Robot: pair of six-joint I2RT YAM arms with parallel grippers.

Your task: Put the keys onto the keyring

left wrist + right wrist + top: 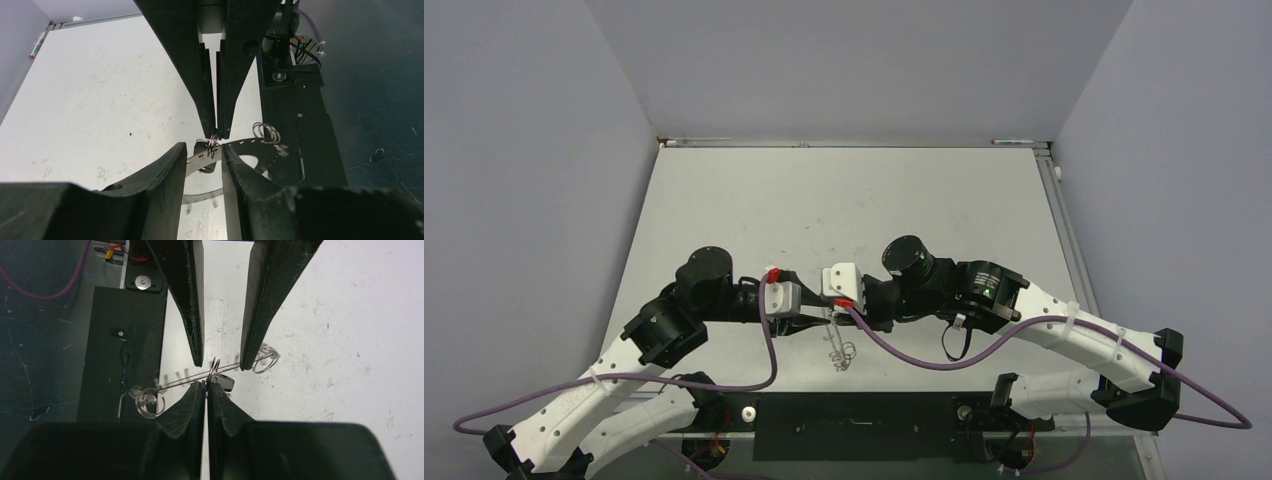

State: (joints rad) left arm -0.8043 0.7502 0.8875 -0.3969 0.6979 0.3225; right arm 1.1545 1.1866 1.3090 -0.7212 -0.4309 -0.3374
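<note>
The keyring (250,143) is a thin grey ring with wire loops (265,132) on its rim, held off the table. It shows edge-on in the right wrist view (175,381) and in the top view (836,345). My right gripper (206,384) is shut on a small wire loop (214,366) at the ring's band; it also shows in the left wrist view (216,132). The key's black head (227,384) hangs just beside that loop. My left gripper (202,147) has its jaws apart, and the ring's band spans the gap at its fingertips (197,360).
The black base plate (854,425) lies at the table's near edge, a little in front of the ring. Purple cables (904,350) loop beside both arms. The white table (844,200) stretches behind, with a pen-like item (37,45) at its rear edge.
</note>
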